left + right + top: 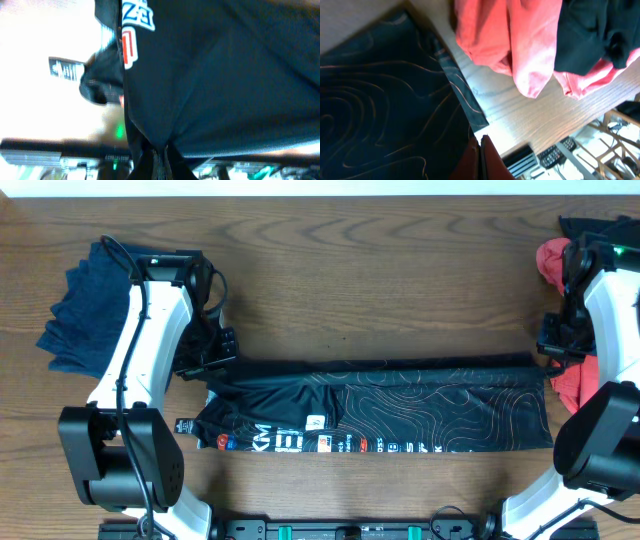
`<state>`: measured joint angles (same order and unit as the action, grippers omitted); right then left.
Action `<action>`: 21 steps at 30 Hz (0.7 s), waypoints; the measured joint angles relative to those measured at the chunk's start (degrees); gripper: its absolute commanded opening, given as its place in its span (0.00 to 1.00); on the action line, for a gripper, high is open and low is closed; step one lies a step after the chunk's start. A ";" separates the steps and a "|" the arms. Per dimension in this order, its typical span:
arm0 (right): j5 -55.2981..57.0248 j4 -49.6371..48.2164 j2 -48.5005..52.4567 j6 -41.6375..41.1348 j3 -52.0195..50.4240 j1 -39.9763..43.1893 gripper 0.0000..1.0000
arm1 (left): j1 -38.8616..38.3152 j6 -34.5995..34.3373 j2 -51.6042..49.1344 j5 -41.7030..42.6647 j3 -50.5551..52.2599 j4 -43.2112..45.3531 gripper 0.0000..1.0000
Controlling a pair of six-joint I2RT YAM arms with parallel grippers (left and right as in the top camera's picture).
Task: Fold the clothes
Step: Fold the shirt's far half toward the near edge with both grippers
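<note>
Jersey [400, 410]: lies lengthwise across the table [330, 290] on our near side, logos along the near edge, contour lines towards the right; it looks doubled over, so we judge a lengthwise fold is in hand
Left gripper [207, 363]: jaws closed on the jersey's far left corner; in its wrist view the cloth bunches to a pinch at the tips, which we read as a firm hold
Right gripper [480, 144]: jaws closed with no gap, at the far right corner; the hem runs right down to the tips, so we take it as pinched there
Why held so: each arm has one end of the same edge, which keeps it straight and the cloth flat between them
Coral pieces [572, 385]: heaped just beside the jersey's right end, bare table between them in the wrist view; close enough that we think a careless move could snag them
Navy piece [80, 315]: far left, behind the left arm, clear of the working strip
Black piece [600, 225]: far right corner, on the coral heap, waiting its turn
</note>
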<state>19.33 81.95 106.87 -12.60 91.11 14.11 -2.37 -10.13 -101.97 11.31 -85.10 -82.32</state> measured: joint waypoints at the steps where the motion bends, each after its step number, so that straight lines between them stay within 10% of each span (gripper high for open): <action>1: 0.00 0.11 0.00 0.00 -0.85 0.35 0.01 | 0.00 0.02 0.00 -0.07 0.00 -0.87 0.06; 21: -0.90 -1.90 0.00 0.00 -9.60 2.60 0.01 | -0.55 0.28 -0.02 -0.15 10.45 -1.20 0.06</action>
<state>18.44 80.05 106.87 -12.60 81.52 16.71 -2.92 -9.85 -102.00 11.16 -74.65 -83.53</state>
